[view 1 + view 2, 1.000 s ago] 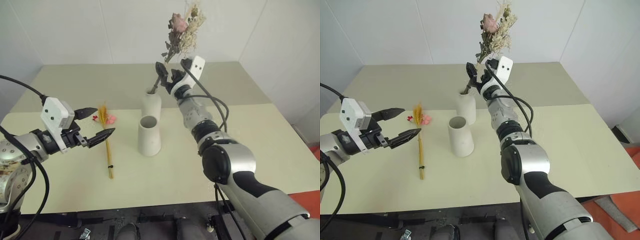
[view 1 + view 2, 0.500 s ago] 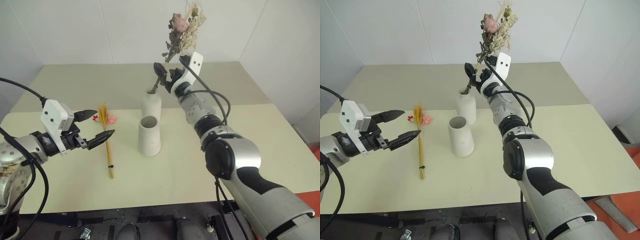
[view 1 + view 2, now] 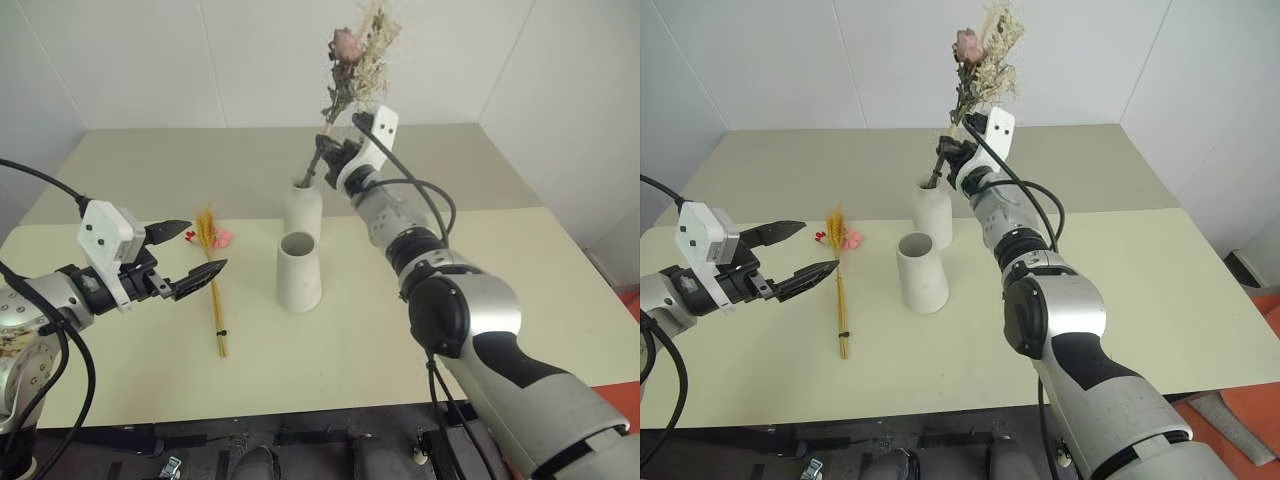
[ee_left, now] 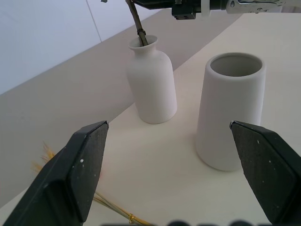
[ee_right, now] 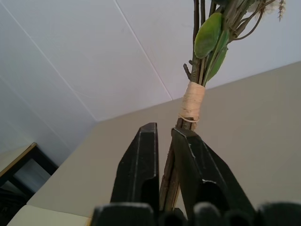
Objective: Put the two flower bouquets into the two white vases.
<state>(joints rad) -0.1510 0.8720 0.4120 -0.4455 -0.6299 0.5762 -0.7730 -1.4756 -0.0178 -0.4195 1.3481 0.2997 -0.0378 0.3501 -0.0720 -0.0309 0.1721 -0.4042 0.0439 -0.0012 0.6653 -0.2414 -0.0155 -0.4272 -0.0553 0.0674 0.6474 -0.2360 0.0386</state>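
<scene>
Bouquets first, going left to right: the slim wheat bouquet (image 3: 213, 290) is lying flat on the bench (image 3: 520, 290), well left of both vases, nothing touching it. Your left tool (image 3: 190, 254) hangs just beside its flower end with the fingers spread wide and nothing between them, arm bent in from the side and pointing roughly level toward the vases.

Next over, the wide cone vase (image 3: 299, 271) stands empty. Right behind it is the narrow-neck bottle vase (image 3: 302, 206), and that's where step 1 is happening: the rose bouquet (image 3: 352, 62) has its dark stems down in the neck, leaning up and to the right. Your right tool (image 3: 331, 152) is pinching those stems just above the vase mouth; the right wrist view shows both fingers pressed onto the stems below the twine wrap. That arm is stretched far forward across the bench, wrist tipped slightly up.

So I'd say bouquet 1 is about seated but not let go. Next move, as I read it: open up, back out without dragging the stems or tipping the vase. Then you've got the wheat bouquet for the cone vase, probably a left-arm job.
</scene>
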